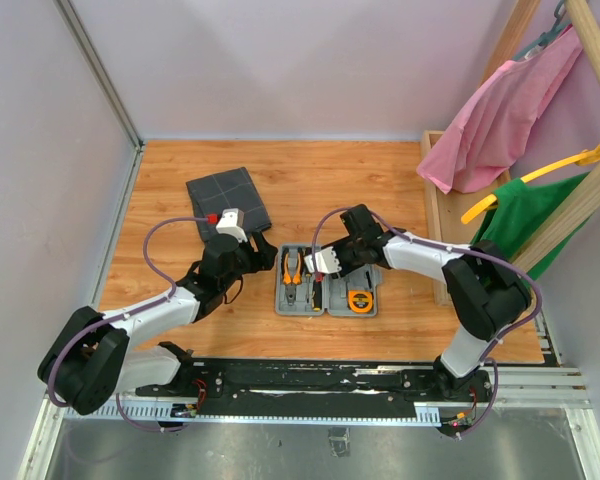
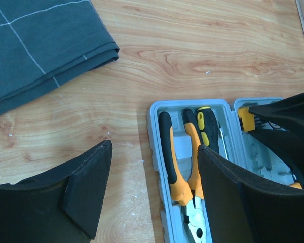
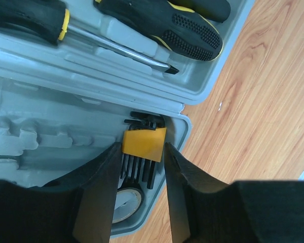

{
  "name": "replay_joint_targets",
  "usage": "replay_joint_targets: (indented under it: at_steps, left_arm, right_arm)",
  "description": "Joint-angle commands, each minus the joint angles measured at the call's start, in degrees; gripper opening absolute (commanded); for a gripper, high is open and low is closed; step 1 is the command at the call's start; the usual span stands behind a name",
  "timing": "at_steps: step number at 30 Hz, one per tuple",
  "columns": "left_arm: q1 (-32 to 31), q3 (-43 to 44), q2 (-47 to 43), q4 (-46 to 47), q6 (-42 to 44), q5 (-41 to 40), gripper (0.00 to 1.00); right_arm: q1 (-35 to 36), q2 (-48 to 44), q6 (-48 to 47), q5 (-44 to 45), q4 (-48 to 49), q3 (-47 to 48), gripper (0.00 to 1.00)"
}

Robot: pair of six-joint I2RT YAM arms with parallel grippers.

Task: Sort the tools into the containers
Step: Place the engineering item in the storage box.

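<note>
While the right gripper [image 3: 142, 152] closes around the orange key holder [image 3: 144, 143] at frame centre, keys lengthwise between its fingers, the left gripper [image 2: 154, 147] gapes empty.

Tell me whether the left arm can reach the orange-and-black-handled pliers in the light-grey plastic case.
Probably yes. The left end effector is open right at the light-grey plastic case, where the orange-and-black-handled pliers lie uncovered. The right end effector is closing on the small orange bit holder in the other half.
</note>
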Motion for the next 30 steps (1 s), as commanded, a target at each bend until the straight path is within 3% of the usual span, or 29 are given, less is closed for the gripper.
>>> replay_joint_targets:
  at_steps: [1, 9, 17, 30]
  left_arm:
    - [0.6, 0.7, 0.5, 1.6, 1.0, -0.6, 0.72]
    - [0.5, 0.6, 0.2, 1.6, 0.9, -0.5, 0.72]
    - [0.6, 0.6, 0.0, 1.4, 0.9, -0.6, 0.72]
    - [0.6, 0.5, -0.6, 1.4, 0.9, -0.4, 0.72]
  right_arm:
    - [0.7, 2.6, 0.1, 1.3, -6.3, 0.6, 0.39]
    - [0.7, 1.3, 7.1, 0.9, -7.3, 3.3, 0.28]
    - [0.5, 0.9, 12.9, 0.0, -8.2, 6.0, 0.1]
    - [0.0, -2.0, 18.5, 4.7, -0.5, 4.5, 0.09]
